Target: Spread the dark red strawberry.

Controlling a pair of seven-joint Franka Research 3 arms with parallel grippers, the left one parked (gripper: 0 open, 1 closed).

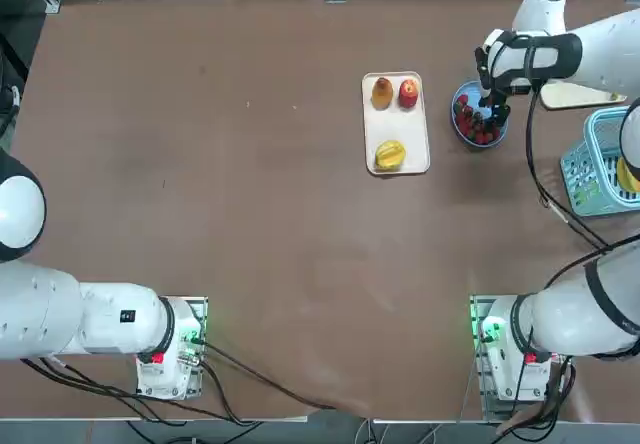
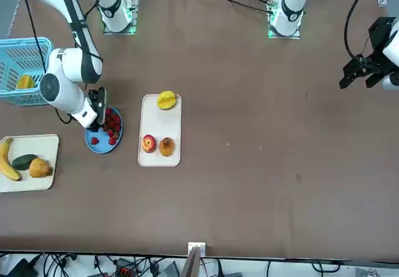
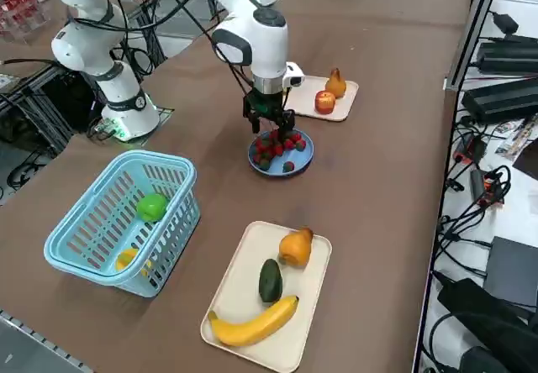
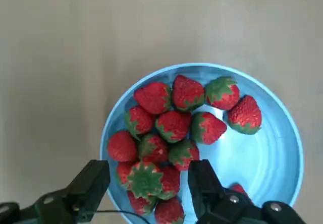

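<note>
Top view: displays a red apple [image 1: 408,93], brown fruit [image 1: 382,93] and yellow fruit [image 1: 390,155] on a pale tray [image 1: 401,129] at upper center of the counter [image 1: 250,184]; farther right, gathers dark red strawberries [image 1: 465,122] in a blue bowl [image 1: 467,86]; poises the right gripper [image 1: 497,114] above, fingers [image 4: 96,178] parted wide; shows a light-blue basket [image 1: 590,192] at right edge.

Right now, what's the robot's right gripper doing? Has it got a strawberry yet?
Right gripper: open, no strawberry gripped; its fingers are spread over the blue plate.
</note>
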